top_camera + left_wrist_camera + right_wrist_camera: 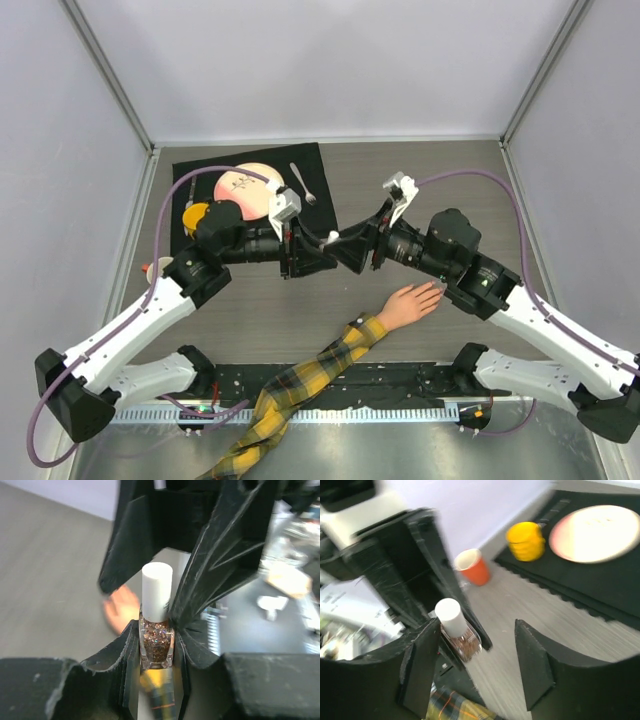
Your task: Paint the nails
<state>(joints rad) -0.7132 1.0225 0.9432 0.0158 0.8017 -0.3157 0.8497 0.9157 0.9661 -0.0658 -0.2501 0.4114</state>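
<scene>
**Left gripper (156, 632) pinches the glitter polish bottle (157, 650) just beyond the mannequin hand (410, 303)**

Black fingers (131, 645) of the left gripper fill the bottom of its wrist view. They are pressed against both sides of the bottle's glass body and hold it upright, with the white cap (157, 592) on top. The right gripper (477, 650) faces it from the other side with its fingers spread wide. The cap stands between them, close to one finger, and is not pinched.

The wood-grain table (430, 175) carries everything. The left arm (150, 310) and the right arm (540, 320) reach in from the near edge. Their grippers meet above the table, just beyond the mannequin hand and a little to its left.

A black mat (200, 175) lies well beyond the hand and far to its left. The yellow-and-dark plaid sleeve (300, 385) runs from the hand's wrist back toward the near edge. A pale round plate (245, 190) sits on the mat.

The hand itself lies flat on the table, its fingertips right beside the right arm. A yellow mug (196, 215) stands on the mat's edge farthest from the hand. An orange cup (472, 566) stands off the mat, well to the hand's left. A fork (303, 183) rests on the mat, on the side of the plate nearer the hand.

The nails (436, 290) are at the hand's fingertips, too small here to tell their colour.
</scene>
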